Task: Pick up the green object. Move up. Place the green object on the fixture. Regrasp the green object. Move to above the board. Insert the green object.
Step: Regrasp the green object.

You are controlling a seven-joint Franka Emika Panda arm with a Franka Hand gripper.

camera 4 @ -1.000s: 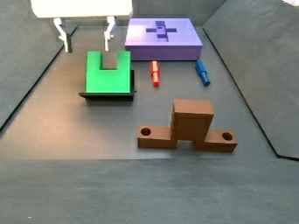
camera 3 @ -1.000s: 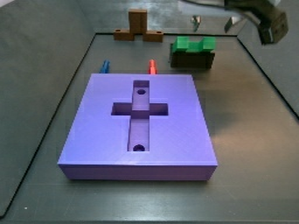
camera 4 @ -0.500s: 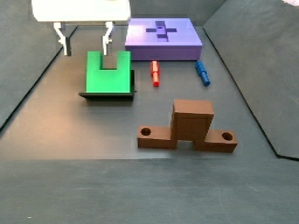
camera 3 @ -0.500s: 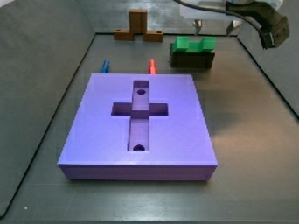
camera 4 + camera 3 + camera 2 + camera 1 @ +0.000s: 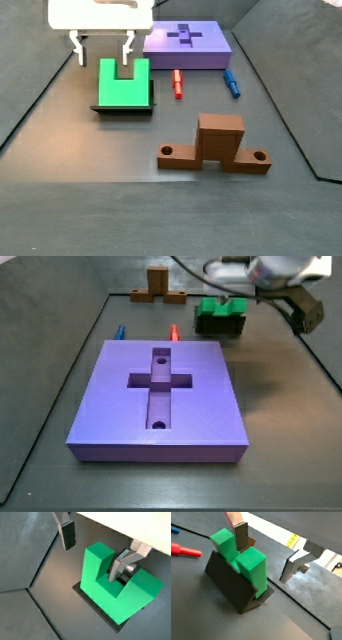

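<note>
Your gripper (image 5: 97, 549) hangs open just above the green object (image 5: 113, 584), one finger (image 5: 122, 564) already down in the notch between the prongs, the other outside. The block leans on the fixture (image 5: 232, 587), well apart from the board (image 5: 189, 44). Close off-centre and you could knock it off its rest — or pinch one prong only. Its prongs point up toward the gripper; the long axis runs along the fixture's slope.

Gripper (image 5: 103, 47) straddling one prong of bright green U-shaped block (image 5: 123, 84) on dark fixture (image 5: 122, 108); open floor (image 5: 107, 180) around.
</note>
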